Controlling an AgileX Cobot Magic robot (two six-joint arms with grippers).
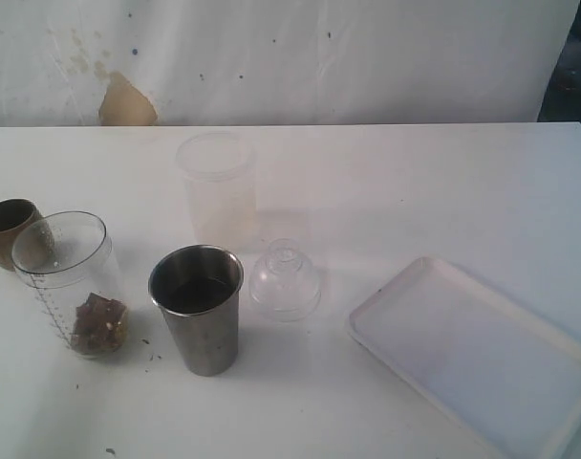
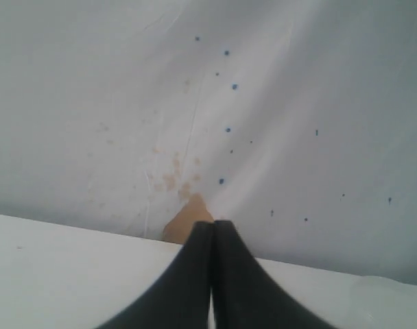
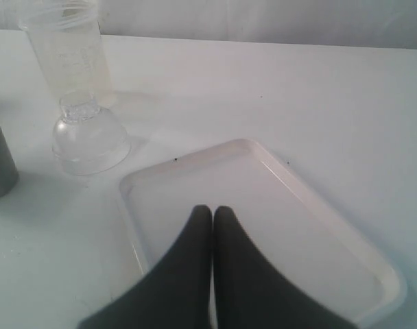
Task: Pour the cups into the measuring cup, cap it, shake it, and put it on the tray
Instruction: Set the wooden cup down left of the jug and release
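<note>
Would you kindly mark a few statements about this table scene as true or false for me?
1. The measuring cup has brown material at its bottom. True.
2. The dome lid sits on the measuring cup. False: it stands on the table, between the steel tumbler and the tray; the measuring cup is uncapped.
3. The steel tumbler stands on the tray. False: it stands on the table, left of the tray in the exterior view.
4. The left gripper and the right gripper are both shut. True.
5. The wooden cup stands beside the measuring cup, at the far left of the exterior view. True.
</note>
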